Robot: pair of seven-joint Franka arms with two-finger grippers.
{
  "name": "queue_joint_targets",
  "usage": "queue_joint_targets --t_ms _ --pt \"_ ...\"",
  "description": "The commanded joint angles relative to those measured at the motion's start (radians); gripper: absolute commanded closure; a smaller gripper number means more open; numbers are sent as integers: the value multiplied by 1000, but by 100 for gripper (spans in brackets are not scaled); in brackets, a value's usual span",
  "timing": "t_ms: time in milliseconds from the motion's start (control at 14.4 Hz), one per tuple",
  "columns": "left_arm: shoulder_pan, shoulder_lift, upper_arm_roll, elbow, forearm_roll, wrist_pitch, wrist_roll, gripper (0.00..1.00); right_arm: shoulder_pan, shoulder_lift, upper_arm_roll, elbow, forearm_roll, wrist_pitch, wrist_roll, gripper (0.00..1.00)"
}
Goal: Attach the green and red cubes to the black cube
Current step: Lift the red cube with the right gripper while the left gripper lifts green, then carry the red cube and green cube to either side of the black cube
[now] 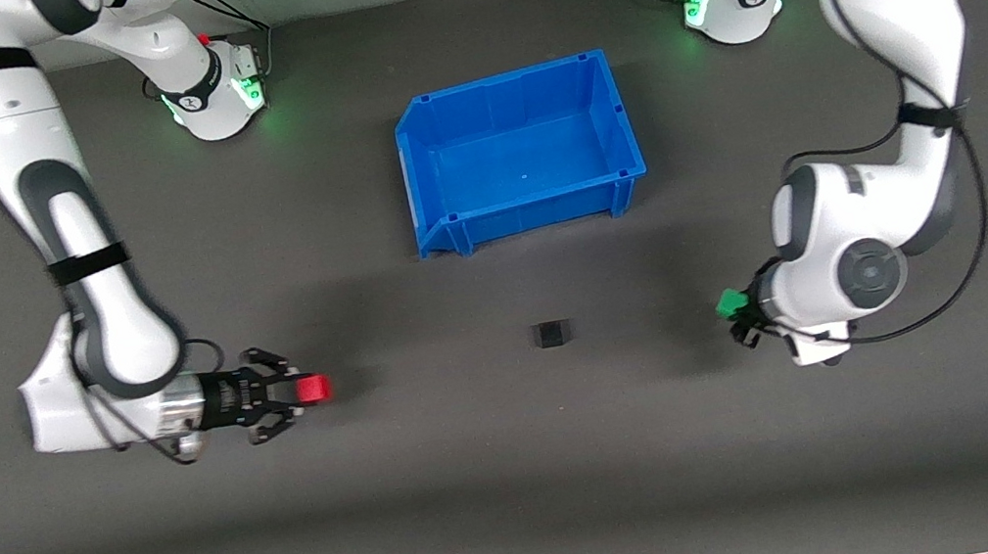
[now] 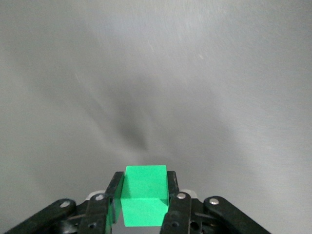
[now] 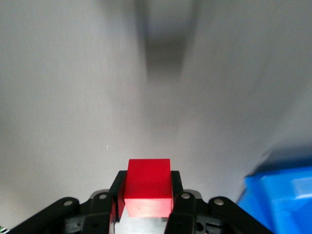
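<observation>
A dark grey matte table (image 1: 525, 470) spreads under both arms. The right gripper (image 1: 306, 391) clamps a small bright red cube (image 1: 313, 389) above the table; the left gripper (image 1: 729, 311) pinches a small bright green cube (image 1: 730, 304). Between them sits the small matte black cube (image 1: 552, 334), nearer the camera than the blue plastic bin (image 1: 419, 145).

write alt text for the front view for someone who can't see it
Two white robot arms each hold a small cube: the right gripper grips a red cube, the left gripper a green cube. A black cube sits on the dark table between them, nearer the camera than a blue bin.
</observation>
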Motion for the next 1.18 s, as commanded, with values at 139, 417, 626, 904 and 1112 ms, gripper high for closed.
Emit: queue_joint_targets --t_ms 139,417,626,904,1112 --pt "-100 102 7 137 -107 6 -329 100 219 94 -12 85 158 165 82 67" --pt "-178 137 7 135 -273 161 -391 100 299 196 -10 214 159 200 100 68" --pt "-221 171 7 131 -279 258 -466 100 342 253 -10 271 158 222 161 68" --pt "-256 188 7 123 -281 258 -470 100 402 282 -10 274 162 318 190 69" --pt "-256 185 7 120 -279 238 -467 100 438 292 -10 274 164 348 203 69"
